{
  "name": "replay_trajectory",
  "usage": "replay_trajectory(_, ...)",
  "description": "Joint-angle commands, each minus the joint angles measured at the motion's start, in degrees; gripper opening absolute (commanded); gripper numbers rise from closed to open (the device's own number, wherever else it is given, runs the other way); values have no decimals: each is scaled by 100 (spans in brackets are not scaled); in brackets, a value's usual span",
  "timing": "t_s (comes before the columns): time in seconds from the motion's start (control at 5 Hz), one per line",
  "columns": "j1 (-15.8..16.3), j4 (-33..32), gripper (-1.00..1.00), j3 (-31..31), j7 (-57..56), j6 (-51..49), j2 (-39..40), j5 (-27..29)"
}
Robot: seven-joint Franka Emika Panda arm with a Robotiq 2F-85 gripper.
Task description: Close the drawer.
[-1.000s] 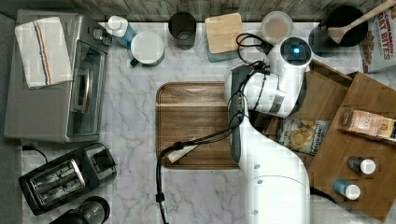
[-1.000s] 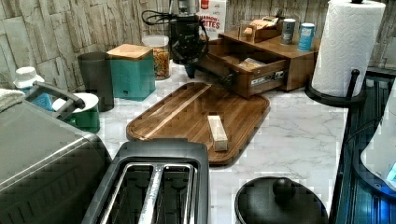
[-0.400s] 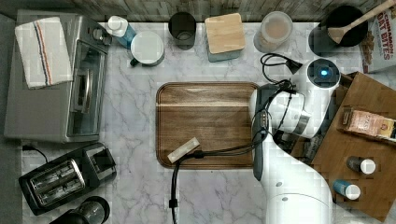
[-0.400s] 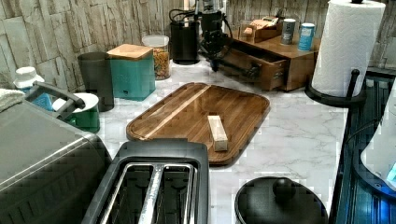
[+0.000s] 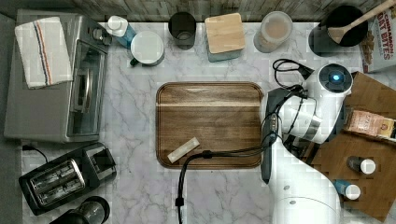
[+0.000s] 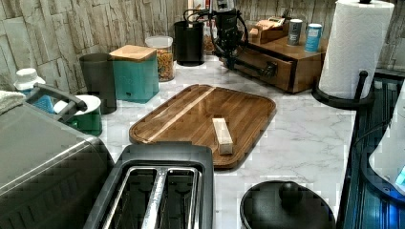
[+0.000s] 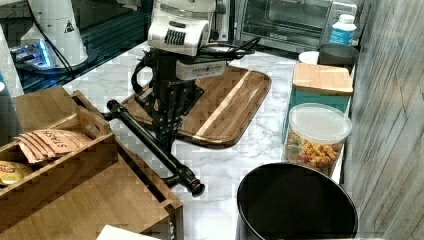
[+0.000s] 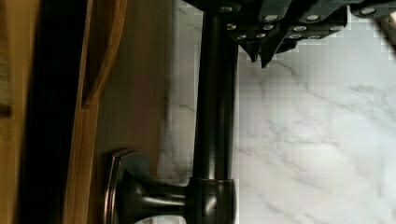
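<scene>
- Near the right view's 7 o'clock: drawer [image 6: 282,78] seated in the cabinet [image 7: 100,200], front proud by a thin dark gap, not quite home.
- At centre: claw [image 7: 167,136] pinched shut, gripping nothing, tips set against the bar handle [image 7: 150,139].
- Likely risk: rounded bar, so tips may skid off over or under it onto the worktop [image 7: 235,165], leaving the gap.
- Further risk: off-centre push, so drawer may skew and jam.
- Beyond, toward 1 o'clock: wooden board [image 7: 235,100], well apart.

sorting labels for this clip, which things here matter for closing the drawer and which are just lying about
For the job: the drawer, its handle bar, the gripper.

Lying about: wooden board, toaster, paper towel roll, cereal jar, teal canister.
</scene>
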Motion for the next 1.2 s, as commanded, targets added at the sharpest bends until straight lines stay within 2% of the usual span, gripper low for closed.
replay_trajectory(0.2,-750,278,-100,-1357,762,-1198,-589,-514)
replay_trajectory(0.4,-776,361,-100,-1522,398,-717,-517,-567)
replay_trajectory(0.6,-1083,811,-100,-1266,-578,-904,-202,129)
replay_trajectory(1.2,-961,810,-100,-1409,-624,-898,-182,205)
